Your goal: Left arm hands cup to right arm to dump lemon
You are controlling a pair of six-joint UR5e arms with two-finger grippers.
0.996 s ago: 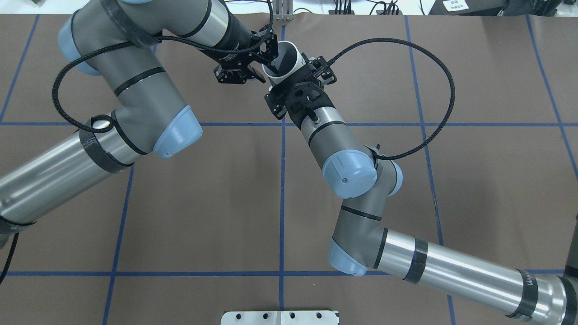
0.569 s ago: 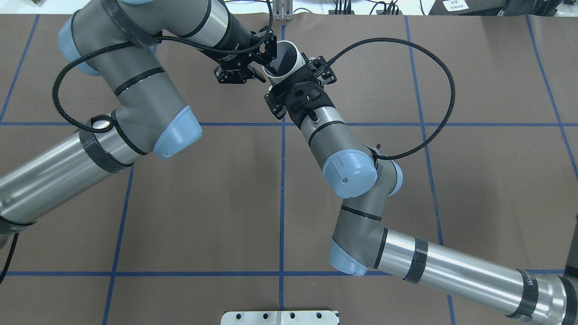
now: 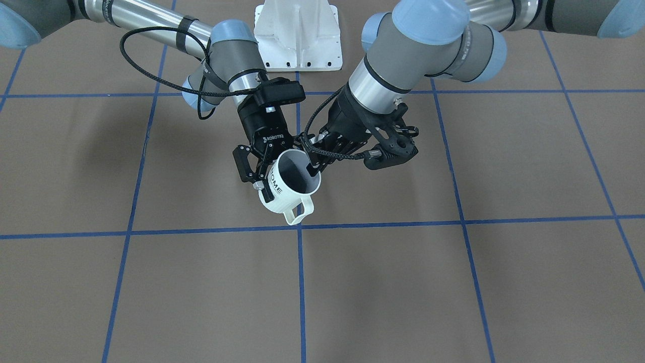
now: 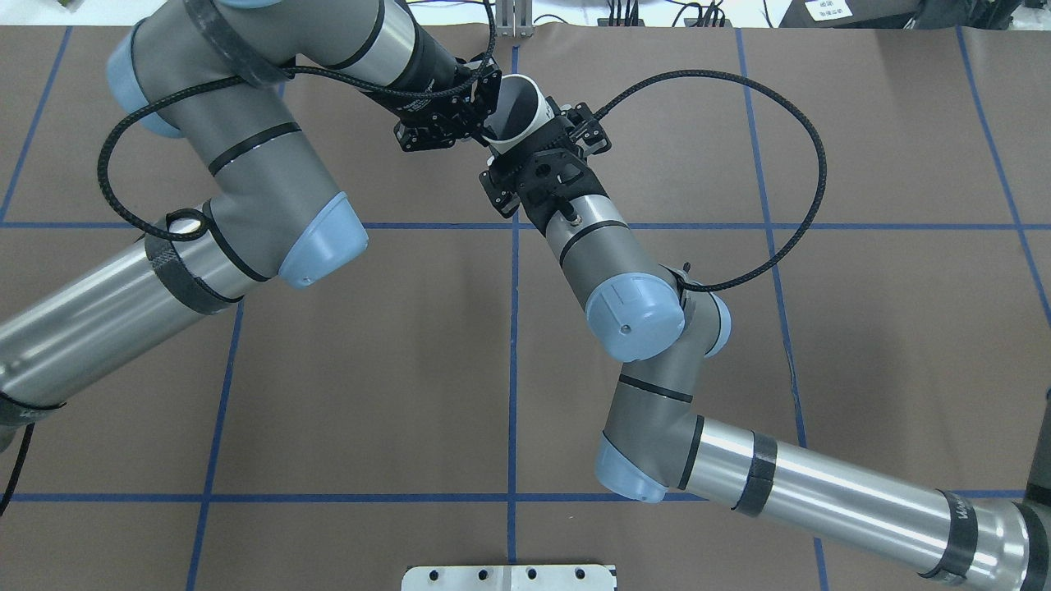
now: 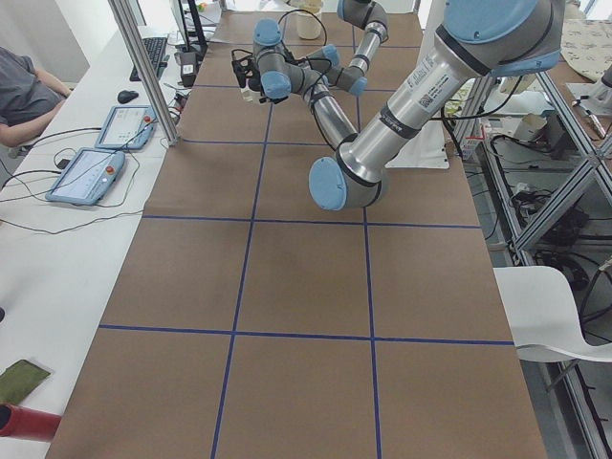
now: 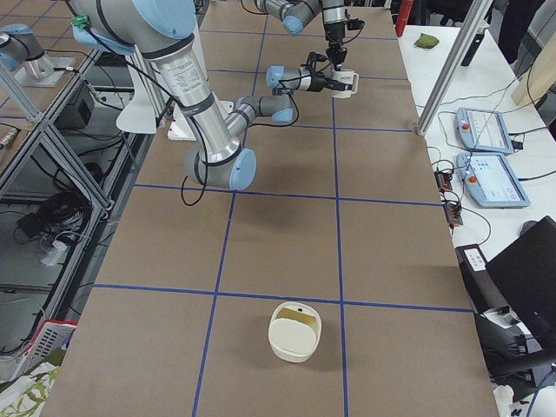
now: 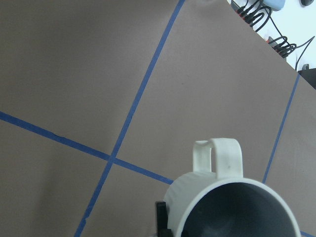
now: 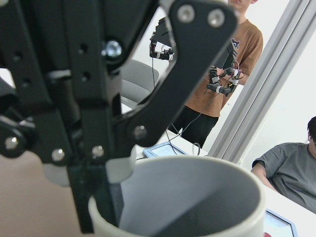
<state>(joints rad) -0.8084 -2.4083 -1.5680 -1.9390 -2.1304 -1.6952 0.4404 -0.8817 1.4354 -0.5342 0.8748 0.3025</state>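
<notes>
While left gripper (image 3: 311, 166) pinches cup (image 3: 291, 187) rim and right gripper (image 3: 262, 176) straddles cup body, verify left hold firm before right lets go; retreat without jerk.

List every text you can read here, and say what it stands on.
"ROBOTIQ", white, on the right gripper.
"OME", black, on the cup; its start is hidden.
Label on the left arm: too small to read.
Lettering on the right arm: too small to read.

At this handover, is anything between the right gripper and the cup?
Nothing visible. The right gripper straddles the cup directly, while the left gripper pinches the rim on the opposite side.
</notes>
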